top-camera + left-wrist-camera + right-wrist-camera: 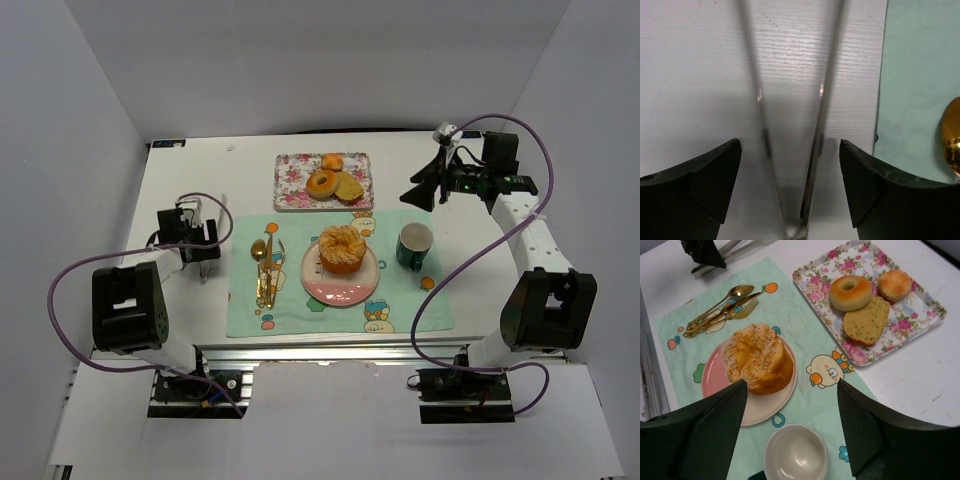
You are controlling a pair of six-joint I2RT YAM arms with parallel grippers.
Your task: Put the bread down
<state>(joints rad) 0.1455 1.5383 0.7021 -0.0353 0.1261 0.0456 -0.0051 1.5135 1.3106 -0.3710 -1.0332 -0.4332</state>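
Bread (341, 249) was sitting on the pink plate (340, 296), so the job looked basically done. Left end effector (790, 150) and right end effector (791, 385) both gaped apart, empty.

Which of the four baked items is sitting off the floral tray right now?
The bread, the tall swirled golden bun: it sits alone on the pink plate. The ring donut, small roll and slice lie on the floral tray.

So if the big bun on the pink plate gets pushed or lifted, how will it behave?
The bread looks puffy and airy, so probably light and easily squashed. Broad and flat-based, it would likely slide on the pink plate rather than roll. Its crumb-coated top may shed.
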